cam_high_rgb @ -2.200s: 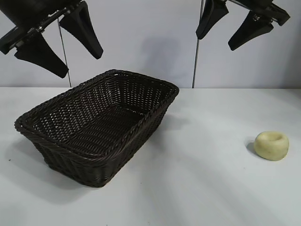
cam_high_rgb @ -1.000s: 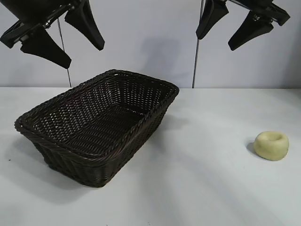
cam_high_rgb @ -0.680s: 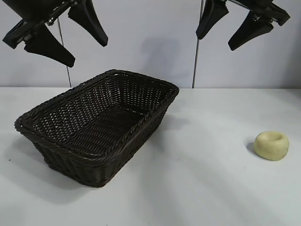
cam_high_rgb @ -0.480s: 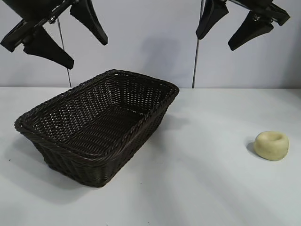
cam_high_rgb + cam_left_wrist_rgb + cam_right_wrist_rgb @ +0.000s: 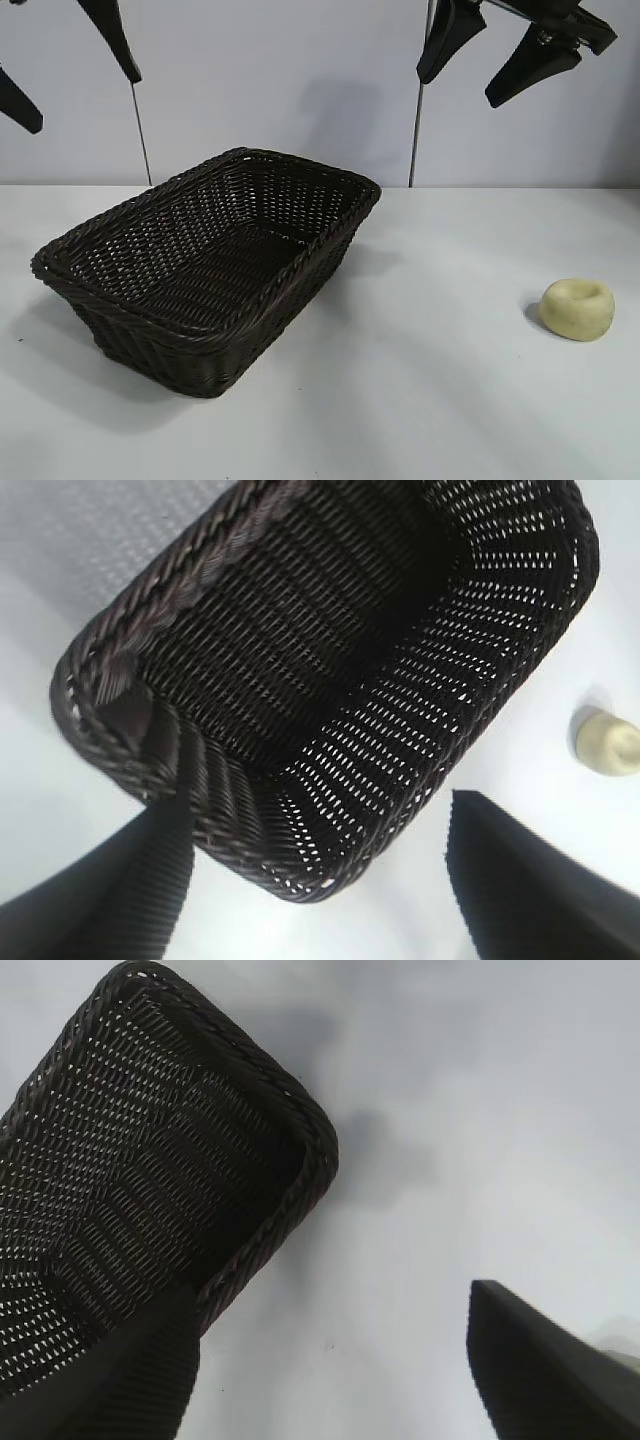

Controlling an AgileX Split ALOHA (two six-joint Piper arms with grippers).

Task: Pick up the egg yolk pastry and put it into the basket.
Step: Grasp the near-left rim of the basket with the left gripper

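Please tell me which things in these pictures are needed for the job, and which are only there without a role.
Needed for the job:
- egg yolk pastry, lying on the table, outside the basket
- basket, nothing seen inside
- right gripper, open, high above the table
- left gripper, open, high near the basket side

Only there:
- white table
- grey wall

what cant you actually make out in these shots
- Left gripper, exterior view: cut off by the top and left edges; only two finger ends show, spread apart.
- Egg yolk pastry, right wrist view: mostly hidden behind a dark finger and cut off by the edge.
- Basket, right wrist view: far end runs out of frame.
- Basket floor, left wrist view: too dark to see if anything lies there.
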